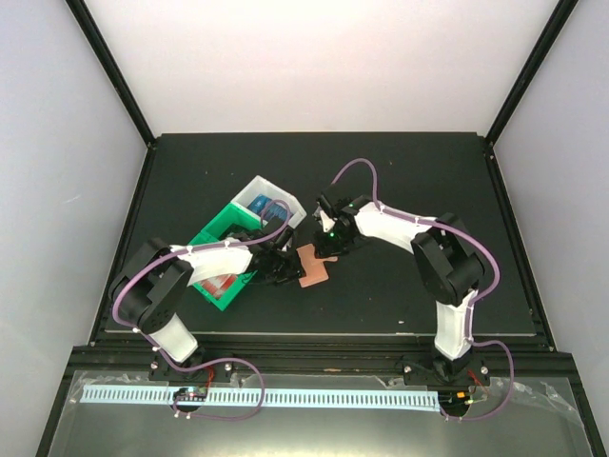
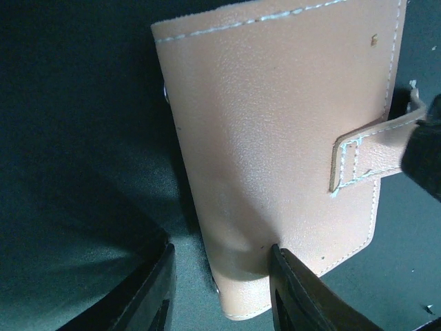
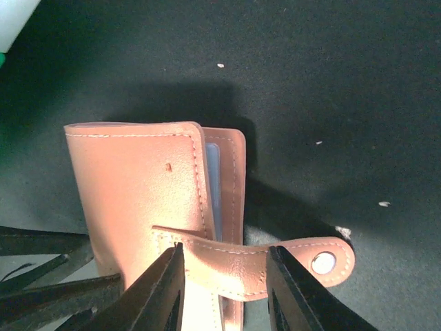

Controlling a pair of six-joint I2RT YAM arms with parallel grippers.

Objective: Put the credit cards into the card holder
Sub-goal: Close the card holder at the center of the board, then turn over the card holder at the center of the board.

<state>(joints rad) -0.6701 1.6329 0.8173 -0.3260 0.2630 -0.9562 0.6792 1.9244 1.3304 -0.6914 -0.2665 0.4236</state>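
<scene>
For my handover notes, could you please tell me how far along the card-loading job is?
Done: the salmon-brown leather card holder is unsnapped, its strap tab free. In hand: the right pincer straddles that tab; the left pincer straddles the holder's corner. Remaining: opening it and loading the thin plastic credit cards, which look to be in the green and white plastic bins.

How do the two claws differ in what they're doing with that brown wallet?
The left gripper straddles a plain corner of the card holder; the right gripper straddles its snap tab. The left reaches in from beside the green bin, the right from the opposite side. Both stand open, neither clamped.
</scene>
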